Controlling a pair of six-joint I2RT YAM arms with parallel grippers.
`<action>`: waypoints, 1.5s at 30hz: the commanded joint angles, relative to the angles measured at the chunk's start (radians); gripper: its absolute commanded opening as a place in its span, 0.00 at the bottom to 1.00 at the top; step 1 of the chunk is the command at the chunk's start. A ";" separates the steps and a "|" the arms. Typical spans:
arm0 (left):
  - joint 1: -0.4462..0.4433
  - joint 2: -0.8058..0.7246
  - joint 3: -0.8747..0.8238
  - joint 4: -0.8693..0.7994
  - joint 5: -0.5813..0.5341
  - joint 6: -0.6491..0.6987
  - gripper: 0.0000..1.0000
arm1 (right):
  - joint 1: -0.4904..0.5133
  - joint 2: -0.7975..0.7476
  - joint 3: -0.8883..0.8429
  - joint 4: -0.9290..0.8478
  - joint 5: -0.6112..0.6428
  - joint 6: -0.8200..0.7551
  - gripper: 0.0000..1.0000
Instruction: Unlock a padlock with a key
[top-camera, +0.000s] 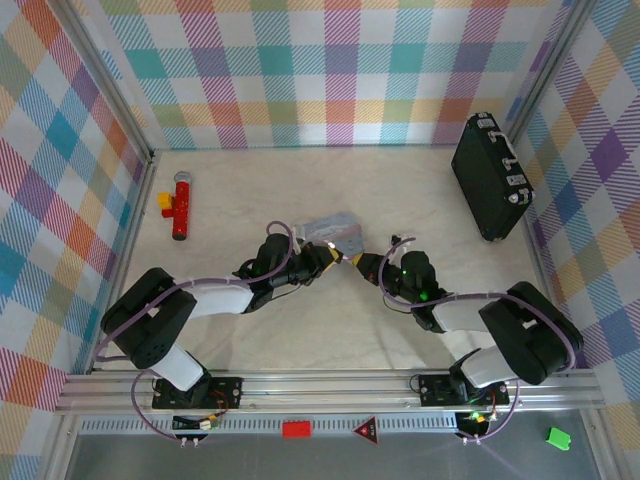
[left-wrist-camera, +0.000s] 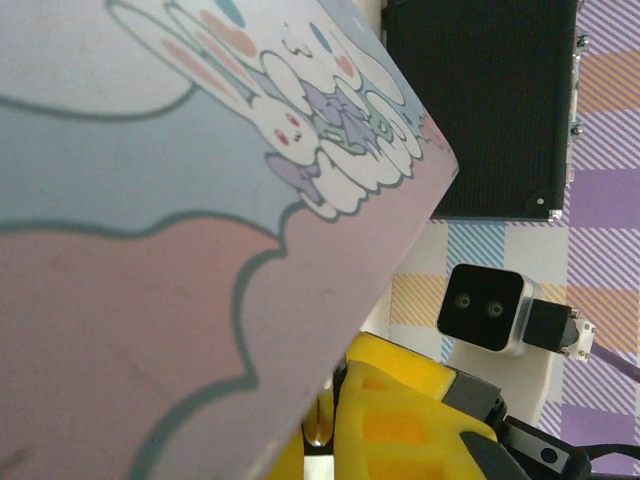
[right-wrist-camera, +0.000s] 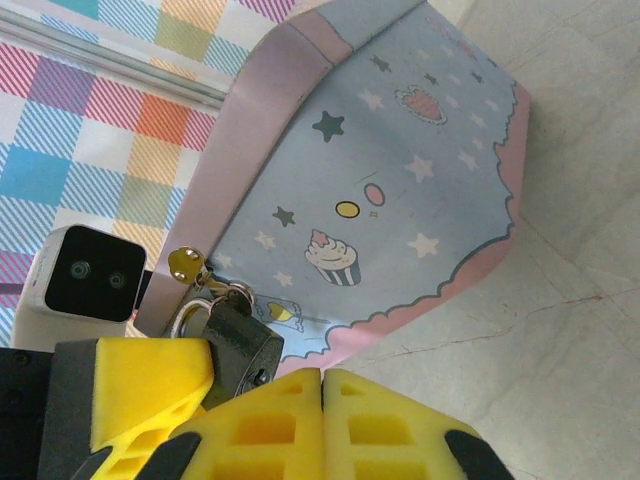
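In the right wrist view the padlock (right-wrist-camera: 236, 346) is a small dark block with a silvery shackle (right-wrist-camera: 184, 314). It hangs against the pale blue pouch (right-wrist-camera: 400, 170). A small gold fitting on the pouch's edge holds a ring at the shackle. My left gripper (top-camera: 338, 257) is shut on the padlock, and one of its yellow fingers (right-wrist-camera: 130, 385) presses the lock's side. A thin silvery piece (left-wrist-camera: 318, 425) shows between the left gripper's (left-wrist-camera: 320, 420) fingers. My right gripper (right-wrist-camera: 322, 385) is shut, its tips just beside the lock's keyhole end, with nothing visible between them. From above, the right gripper (top-camera: 362, 264) meets the left in front of the pouch (top-camera: 330, 228).
A big black case (top-camera: 490, 178) stands upright at the back right wall. A red toy with a yellow piece (top-camera: 181, 205) lies at the far left. The pouch (left-wrist-camera: 150, 250) sits very close to the left wrist camera. Checked walls enclose the table.
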 joint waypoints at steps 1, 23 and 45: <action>-0.043 -0.050 0.045 -0.009 0.019 -0.034 0.00 | 0.023 -0.050 0.044 -0.015 0.033 -0.028 0.00; -0.063 -0.039 0.065 -0.042 0.010 -0.039 0.00 | 0.060 -0.068 0.072 -0.051 0.060 -0.021 0.00; -0.080 -0.007 0.078 -0.044 0.016 -0.034 0.00 | 0.061 -0.080 0.094 -0.039 0.031 0.016 0.00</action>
